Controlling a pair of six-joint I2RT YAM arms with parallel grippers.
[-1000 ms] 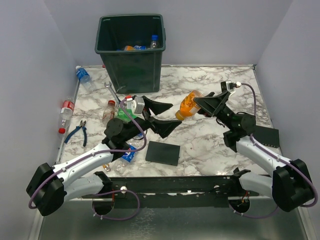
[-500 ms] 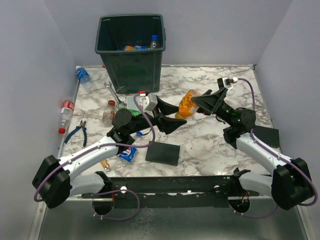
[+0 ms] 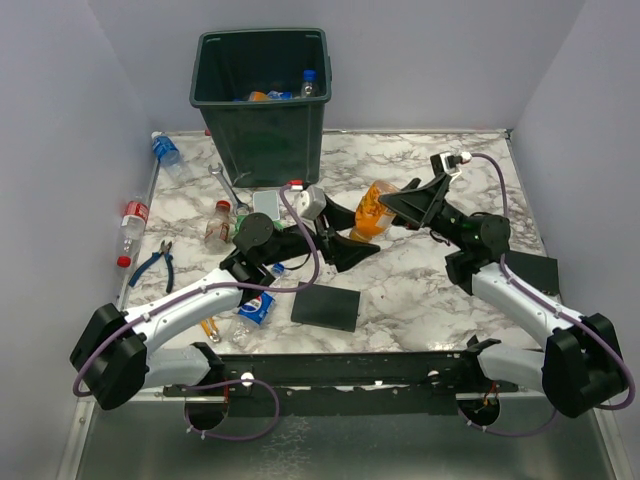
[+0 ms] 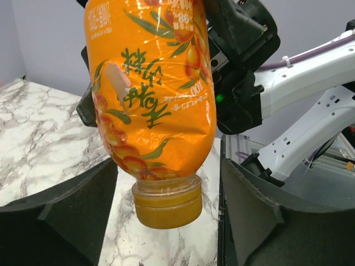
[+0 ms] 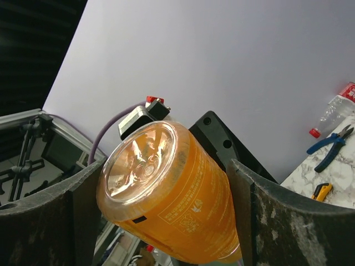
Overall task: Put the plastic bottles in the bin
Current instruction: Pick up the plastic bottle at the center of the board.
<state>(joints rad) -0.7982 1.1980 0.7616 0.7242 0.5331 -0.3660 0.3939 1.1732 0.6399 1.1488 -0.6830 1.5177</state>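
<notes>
- the right gripper is squeezing the fat bottom end of a soft orange plastic bottle between its two black fingers. it is holding the bottle up in the air, with the cap end pointing at the other arm.
- the left gripper is sitting open, with one finger on each side of the bottle's neck. a gap is showing on both sides, so it is not gripping anything.
- the orange bottle is hanging over the middle of the table, well apart from the tall dark green plastic bin at the back.
- this is looking like a hand-over to the arm nearer the bin.
- some bottles are lying in the bin already, like a clear one with a blue cap.
- more are waiting on the table: a blue-label bottle and a red-label bottle by the left wall, a small red-cap bottle, and a crushed blue bottle under the left arm. so i am guessing the job is partly done, with plenty left.
- a metal wrench, blue pliers and a flat black square plate are lying there too.
- the white marble table is showing grey lines, and pale grey walls are standing close on three sides.
</notes>
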